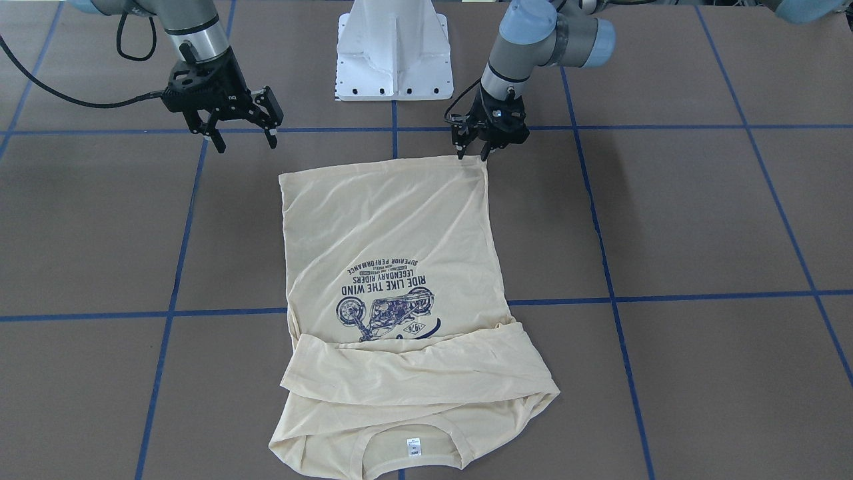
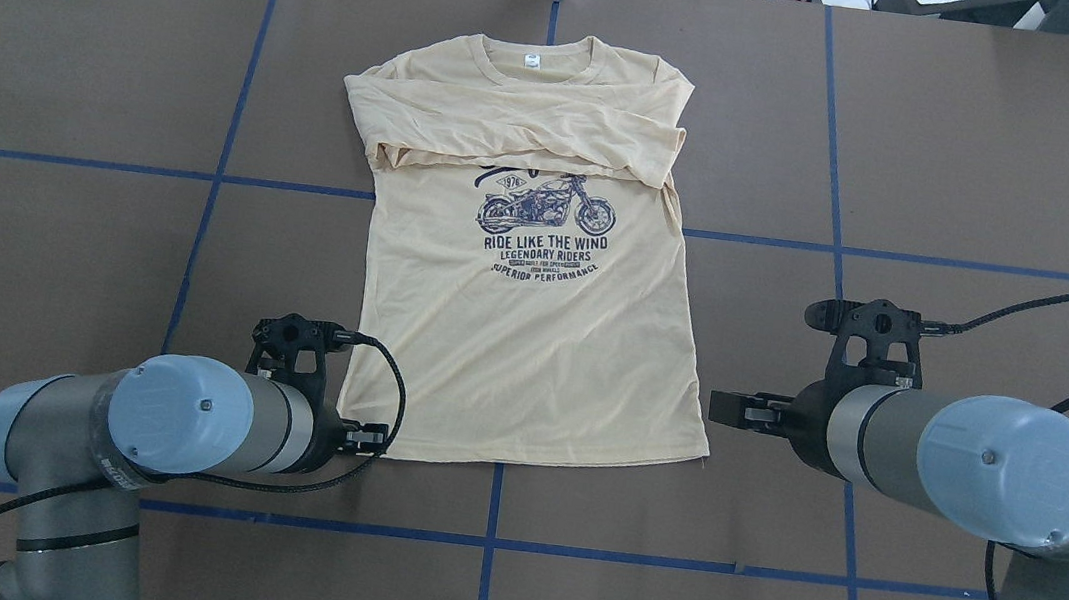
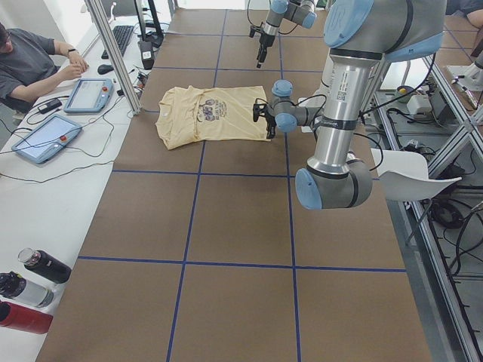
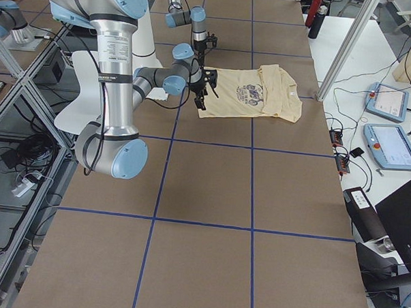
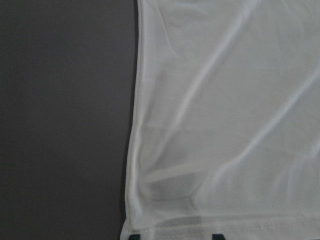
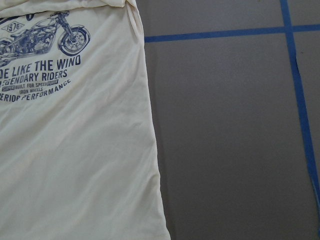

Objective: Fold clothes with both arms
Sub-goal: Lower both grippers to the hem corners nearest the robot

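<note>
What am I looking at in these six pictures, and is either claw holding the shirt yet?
Two jointed robot arms work at a brown table marked with blue tape lines. One picture looks down from behind the robot. One faces it from across the table, so the sides are swapped there. Two look along the table from its ends, and two come from cameras on the wrists.

A cream T-shirt lies flat, print up, with its sleeves folded across the chest and its collar on the side far from the robot.

The left gripper is open and down at one hem corner. Its wrist camera shows its fingertips apart at the hem. The right gripper is open too, just off the other hem corner, over bare table. Nothing is held.
</note>
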You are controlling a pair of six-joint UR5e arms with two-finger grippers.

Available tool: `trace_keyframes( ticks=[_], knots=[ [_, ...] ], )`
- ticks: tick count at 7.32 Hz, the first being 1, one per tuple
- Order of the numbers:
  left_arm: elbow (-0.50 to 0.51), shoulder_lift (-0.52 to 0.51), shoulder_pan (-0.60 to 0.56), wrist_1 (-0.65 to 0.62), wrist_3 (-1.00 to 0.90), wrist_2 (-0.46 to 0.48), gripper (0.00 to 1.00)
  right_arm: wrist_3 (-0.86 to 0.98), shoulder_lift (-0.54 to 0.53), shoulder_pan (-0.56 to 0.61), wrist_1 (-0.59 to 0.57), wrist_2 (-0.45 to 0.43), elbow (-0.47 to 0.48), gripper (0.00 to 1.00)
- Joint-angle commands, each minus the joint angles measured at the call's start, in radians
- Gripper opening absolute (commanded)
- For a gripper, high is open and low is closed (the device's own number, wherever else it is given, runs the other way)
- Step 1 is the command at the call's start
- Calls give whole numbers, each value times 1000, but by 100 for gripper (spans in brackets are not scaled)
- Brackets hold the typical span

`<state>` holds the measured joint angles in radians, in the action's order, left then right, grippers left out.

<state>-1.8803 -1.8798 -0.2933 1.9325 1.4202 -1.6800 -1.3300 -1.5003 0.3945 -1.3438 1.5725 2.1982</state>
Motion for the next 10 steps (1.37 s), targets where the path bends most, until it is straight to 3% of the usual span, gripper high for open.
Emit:
trace_keyframes(
  ticks=[1,8,10],
  knots=[
    [0,2,-6,-3,-1,0,52,0,0,0,0,0,0,100],
    [3,13,5,-9,-1,-4,49,0,2,0,0,0,0,100],
    [10,13,6,-9,2,-3,40,0,2,0,0,0,0,100]
  ],
)
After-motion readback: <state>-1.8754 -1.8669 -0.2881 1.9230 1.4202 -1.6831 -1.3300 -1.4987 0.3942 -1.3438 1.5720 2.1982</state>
